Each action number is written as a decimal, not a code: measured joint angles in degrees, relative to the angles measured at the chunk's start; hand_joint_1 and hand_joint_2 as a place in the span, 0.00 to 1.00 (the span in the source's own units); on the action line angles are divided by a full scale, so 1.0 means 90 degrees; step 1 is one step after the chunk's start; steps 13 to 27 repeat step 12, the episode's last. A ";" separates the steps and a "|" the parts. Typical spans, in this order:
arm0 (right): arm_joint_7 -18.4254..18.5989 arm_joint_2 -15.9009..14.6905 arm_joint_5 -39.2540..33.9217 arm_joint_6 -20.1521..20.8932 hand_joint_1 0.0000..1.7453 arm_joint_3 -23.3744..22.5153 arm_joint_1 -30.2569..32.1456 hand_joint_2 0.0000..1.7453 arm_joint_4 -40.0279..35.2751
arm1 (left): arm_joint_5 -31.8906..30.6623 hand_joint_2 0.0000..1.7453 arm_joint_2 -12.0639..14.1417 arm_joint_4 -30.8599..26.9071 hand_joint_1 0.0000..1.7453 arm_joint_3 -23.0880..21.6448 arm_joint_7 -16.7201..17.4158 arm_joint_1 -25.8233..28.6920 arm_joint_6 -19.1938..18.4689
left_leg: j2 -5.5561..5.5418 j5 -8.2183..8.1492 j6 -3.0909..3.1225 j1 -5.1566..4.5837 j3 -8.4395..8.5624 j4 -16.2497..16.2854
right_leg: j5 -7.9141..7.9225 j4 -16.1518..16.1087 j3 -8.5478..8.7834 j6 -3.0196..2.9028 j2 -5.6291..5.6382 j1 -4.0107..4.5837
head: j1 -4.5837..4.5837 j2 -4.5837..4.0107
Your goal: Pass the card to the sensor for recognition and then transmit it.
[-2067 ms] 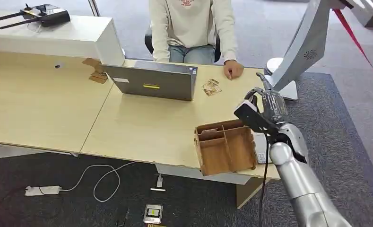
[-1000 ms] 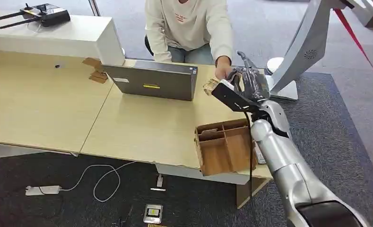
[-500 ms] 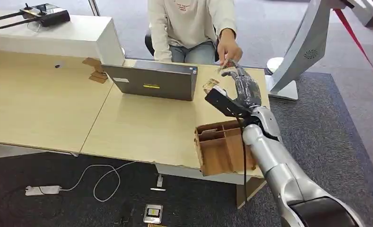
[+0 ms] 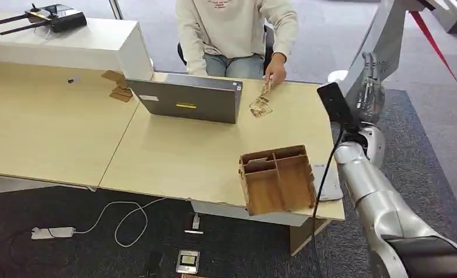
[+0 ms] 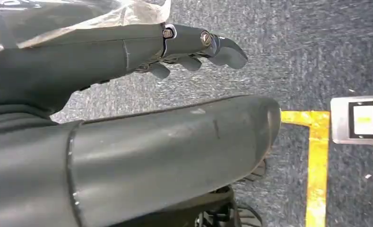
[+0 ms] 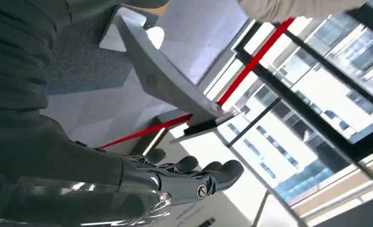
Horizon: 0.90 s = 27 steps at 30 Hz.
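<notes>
The card stands tilted in the person's hand at the far tabletop edge, long axis leaning up-right. My right hand is raised, fingers apart, empty; my left hand hangs likewise.

1. The table looks like pale matt wood laminate.
2. At its 5 o'clock corner, the organizer box looks like brown cardboard or thin wood.
3. The right arm is smooth, silvery metal.
4. The carpet is rough grey pile.
</notes>
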 joint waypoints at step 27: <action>0.0206 -0.1862 -0.0937 -0.0262 0.00 -0.1398 0.0712 1.00 0.0294 | 0.0432 0.00 0.0032 0.0000 0.00 0.0095 0.0061 0.0036 -0.0356 | 0.0000 -0.0007 0.0007 -0.0012 -0.0001 0.0002 | 0.0000 -0.0005 0.0001 0.0004 0.0001 -0.0003 | -0.0005 0.0000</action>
